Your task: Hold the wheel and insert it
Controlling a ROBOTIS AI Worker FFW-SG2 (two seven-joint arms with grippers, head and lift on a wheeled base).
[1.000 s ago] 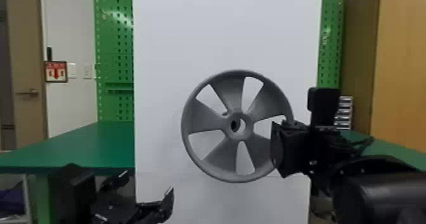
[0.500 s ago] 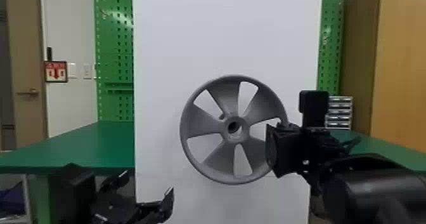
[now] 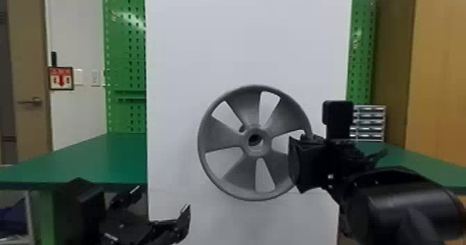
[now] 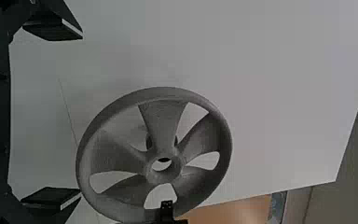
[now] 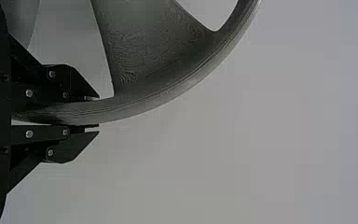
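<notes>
Here's the right gripper (image 3: 307,161), its 2 fingers clamped on the rim of the grey wheel (image 3: 222,136) — 1 pad to either side of it in the right wrist view. The wheel hangs upright in front of the white panel (image 3: 242,36), 5 broad spokes around an open hub, held at the edge on the robot's right. Down at lower left waits the left gripper (image 3: 162,199) — fingers wide apart, nothing between them, near the wheel. Behind, the green table (image 3: 86,161) shows on both sides.
</notes>
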